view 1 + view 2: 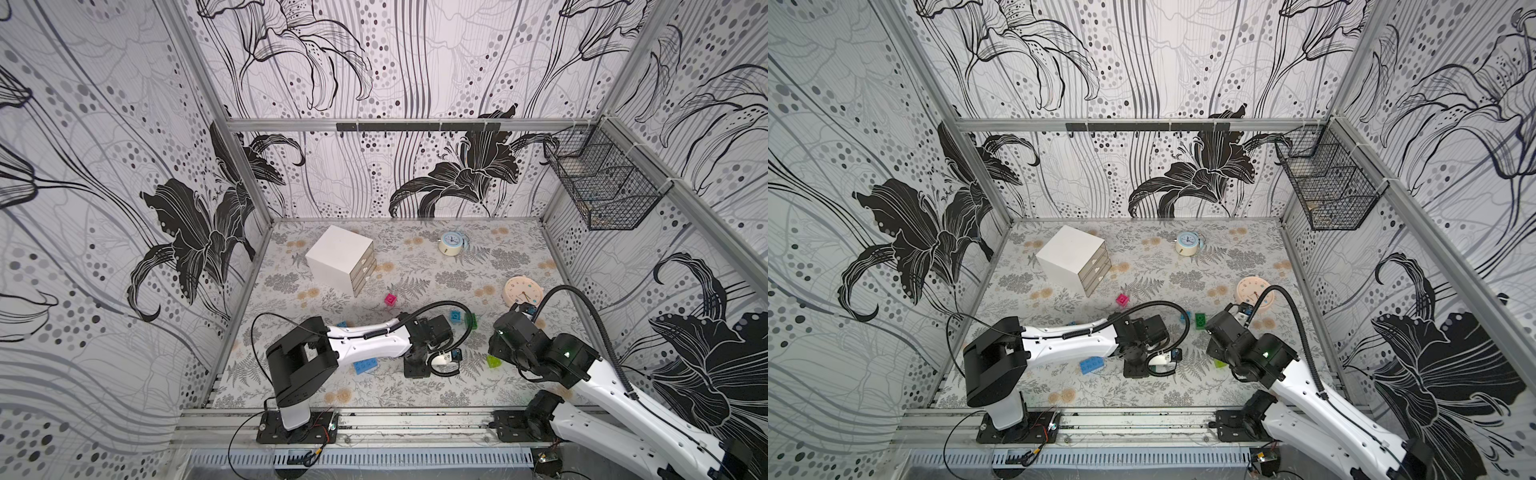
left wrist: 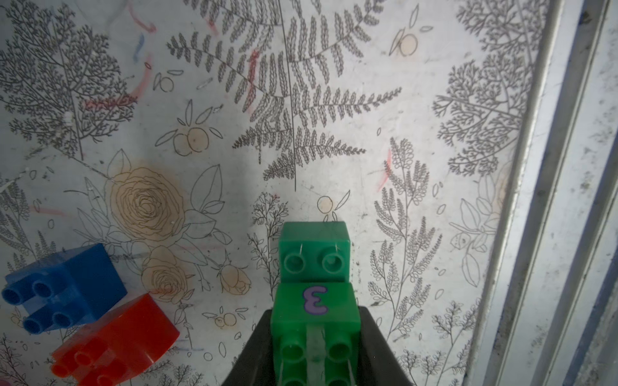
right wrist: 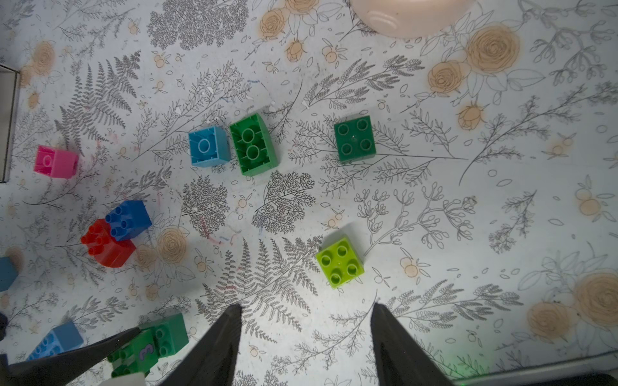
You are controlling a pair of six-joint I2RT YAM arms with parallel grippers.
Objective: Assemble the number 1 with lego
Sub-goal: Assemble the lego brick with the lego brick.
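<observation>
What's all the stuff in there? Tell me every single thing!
green stack: two joined bricks, green, in left gripper
square brick: one, dark green, studs up
oblong brick: one, green, hollow side showing
light blue brick: one, beside the oblong brick
lime brick: one, near right arm
blue brick, red brick: one each, touching
pink brick: one, near drawer box
long brick: one, blue, under left arm
half-hidden brick: one, light blue, behind left arm
drawer box: one, white, back left
clocks: two, blue one at back, peach one by right arm
wire basket: one, black, right wall
left gripper: shut on green stack
right gripper: open, empty
</observation>
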